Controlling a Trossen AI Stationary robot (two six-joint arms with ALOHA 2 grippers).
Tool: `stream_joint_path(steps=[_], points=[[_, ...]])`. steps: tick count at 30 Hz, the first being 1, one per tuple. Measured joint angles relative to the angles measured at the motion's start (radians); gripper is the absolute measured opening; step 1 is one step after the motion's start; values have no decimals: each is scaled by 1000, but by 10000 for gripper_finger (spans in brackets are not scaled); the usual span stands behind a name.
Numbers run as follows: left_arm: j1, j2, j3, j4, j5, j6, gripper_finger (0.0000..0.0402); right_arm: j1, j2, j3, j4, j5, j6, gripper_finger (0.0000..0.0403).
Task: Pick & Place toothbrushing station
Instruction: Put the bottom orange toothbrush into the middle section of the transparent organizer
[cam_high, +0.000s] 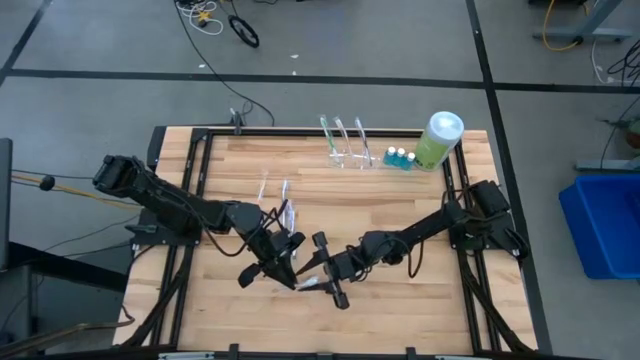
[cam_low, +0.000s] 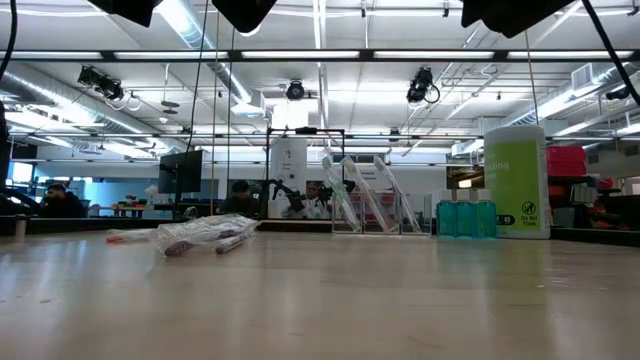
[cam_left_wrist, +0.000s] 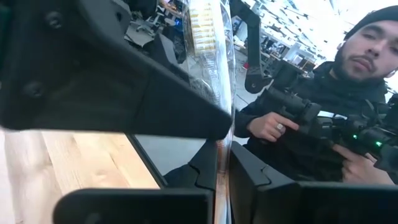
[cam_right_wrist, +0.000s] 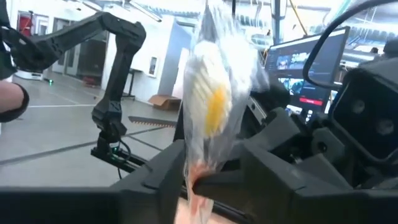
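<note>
between both grippers, left gripper (cam_high: 285, 262) clamped on a wrapped toothbrush (cam_right_wrist: 211, 106) (perhaps), right gripper (cam_high: 322, 280) grip unclear

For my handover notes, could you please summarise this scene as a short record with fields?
left gripper: front middle of the table, shut on a wrapped toothbrush
right gripper: facing the left one, at the same toothbrush
rack: back edge of the table, three toothbrushes standing in it
loose wrapped toothbrushes: lying on the table, left of centre
green bottle: back right, white cap on
blue-capped bottles: between rack and green bottle
</note>
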Motion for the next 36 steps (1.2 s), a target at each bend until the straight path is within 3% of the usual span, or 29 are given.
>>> stream_joint_path(steps=[10,16,23,29,32,36], points=[[1,0,0,-6,-11,20,27,1,-6,0,-1,-37,-4,20],[7,-1,0,-40,-44,39,36,18,-8,-1,-30,27,16,23],[55,-1,0,-198,-91,149,112,88,-69,-1,-300,344,79,10],[138,-10,1,-439,-243,230,179,144,-175,-1,-661,666,294,16],[172,-36,1,-571,-399,241,199,159,-219,-1,-829,808,433,11],[165,-72,1,-659,-693,241,212,160,-284,-1,-1068,1038,679,16]])
